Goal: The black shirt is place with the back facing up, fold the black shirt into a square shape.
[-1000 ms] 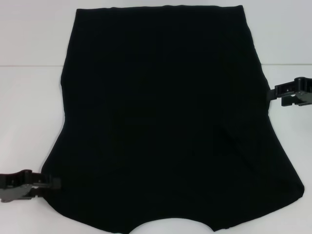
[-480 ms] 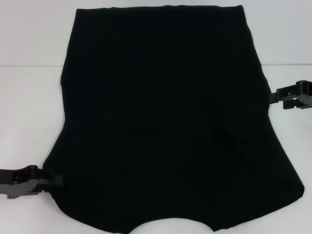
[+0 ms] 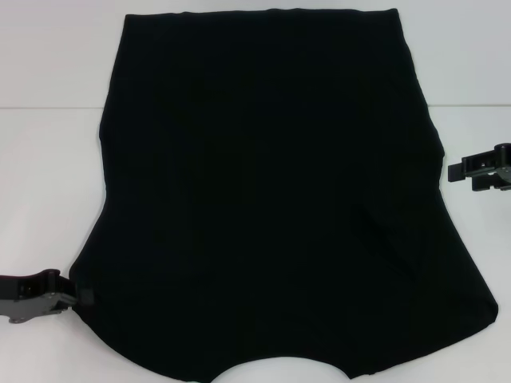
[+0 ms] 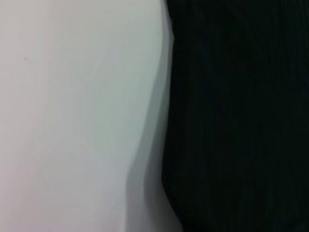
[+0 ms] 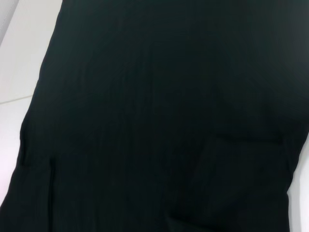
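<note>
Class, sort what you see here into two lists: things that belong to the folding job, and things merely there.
Belongs to the job:
shirt
left end effector, at the shirt's near left edge
right end effector, just off its right edge

Merely there:
table

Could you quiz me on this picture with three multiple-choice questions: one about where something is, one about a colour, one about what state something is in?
1. Where is the left gripper?
A. at the shirt's near left edge
B. on the shirt's middle
C. beyond the shirt's far edge

2. What colour is the shirt?
A. white
B. black
C. red

3. How does the shirt lie?
A. rolled into a ball
B. hanging in the air
C. spread flat on the table

Answers: 1 A, its tip meets that edge. 2 B, plain black all over. 3 C, it lies open, while the right gripper sits beside its right edge.
</note>
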Controlling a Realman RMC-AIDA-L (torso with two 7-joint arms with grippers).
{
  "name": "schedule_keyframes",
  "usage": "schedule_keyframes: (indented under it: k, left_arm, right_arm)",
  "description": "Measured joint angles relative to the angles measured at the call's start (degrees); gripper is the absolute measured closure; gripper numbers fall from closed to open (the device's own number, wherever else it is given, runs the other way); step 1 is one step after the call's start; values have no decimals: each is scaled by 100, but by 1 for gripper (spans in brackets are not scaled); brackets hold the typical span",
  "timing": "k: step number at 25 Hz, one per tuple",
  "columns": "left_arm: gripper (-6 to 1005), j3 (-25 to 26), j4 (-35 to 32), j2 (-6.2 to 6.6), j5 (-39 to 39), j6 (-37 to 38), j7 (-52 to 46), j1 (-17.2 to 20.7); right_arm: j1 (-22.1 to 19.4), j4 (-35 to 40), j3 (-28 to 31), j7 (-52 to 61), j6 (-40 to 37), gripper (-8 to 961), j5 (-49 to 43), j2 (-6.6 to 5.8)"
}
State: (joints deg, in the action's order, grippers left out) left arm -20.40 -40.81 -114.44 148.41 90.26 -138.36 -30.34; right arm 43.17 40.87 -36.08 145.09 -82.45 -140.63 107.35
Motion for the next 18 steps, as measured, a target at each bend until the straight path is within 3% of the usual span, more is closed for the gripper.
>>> schedule_keyframes:
  k: [11,18]
  left_arm:
    - [951,44,29,26,-248,288,188,-30]
    - [951,51,129,82,-258,132,188,-113]
  right_arm:
    - [-321,64,0,-90,-996,344,-395,-252]
    - [-406,26,-7,-205,-1235,343,-825,-238]
